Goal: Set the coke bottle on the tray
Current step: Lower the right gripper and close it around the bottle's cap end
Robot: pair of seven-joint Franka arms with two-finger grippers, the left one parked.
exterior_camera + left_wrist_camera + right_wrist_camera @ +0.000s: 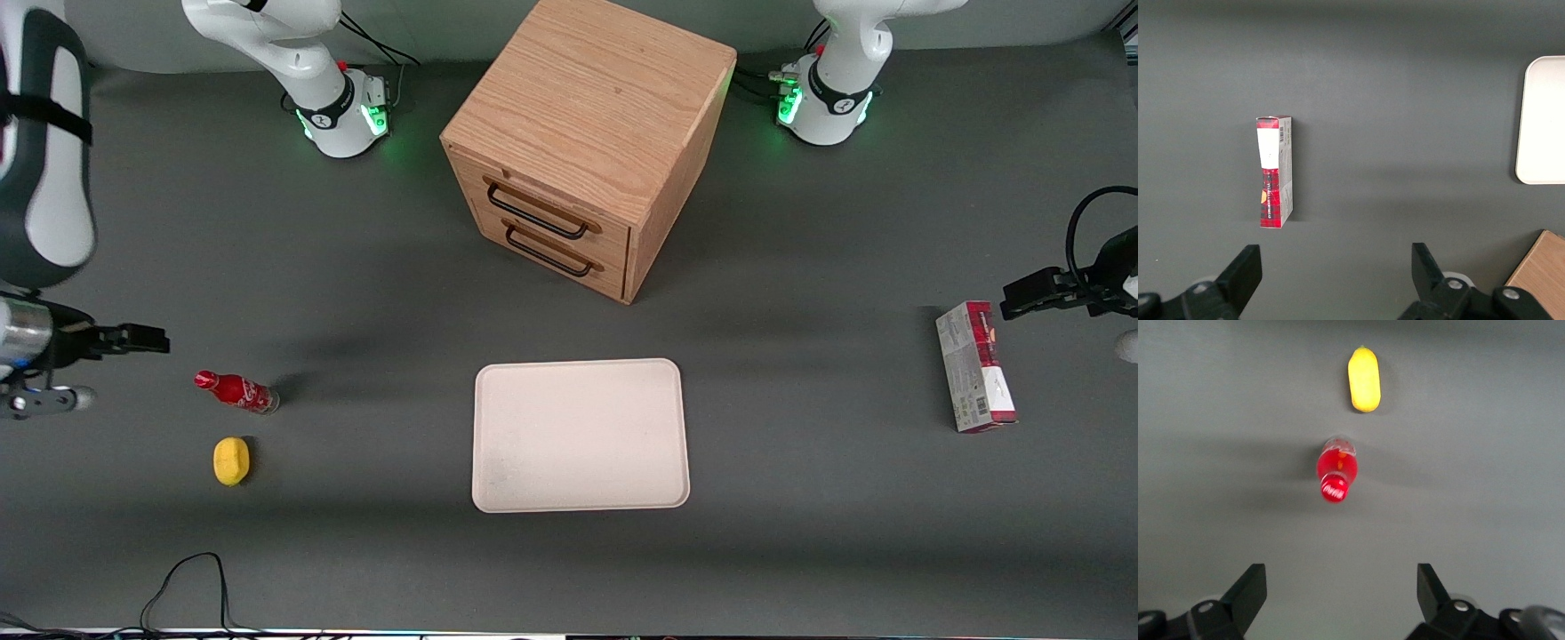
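A: So, where does the gripper (1341,597) sit?

B: Up in the air at the working arm's end of the table (356,551), its two fingers (1248,590) spread wide with nothing between them.

A: And the coke bottle (236,392)?

B: It stands on the table, apart from the gripper and nearer to the front camera than it. From the wrist camera its red cap (1334,490) faces straight up at the lens, so its long axis runs vertical, clear base down.

A: Anything close to it?

B: A yellow lemon-shaped thing (231,461) lies just beside it, nearer still to the front camera, farther from the gripper than the bottle is.

A: The tray (581,435)?

B: Flat in the middle of the table, well apart from bottle and gripper, in front of the wooden two-drawer cabinet (587,142). A red-and-white carton (974,366) lies toward the parked arm's end.
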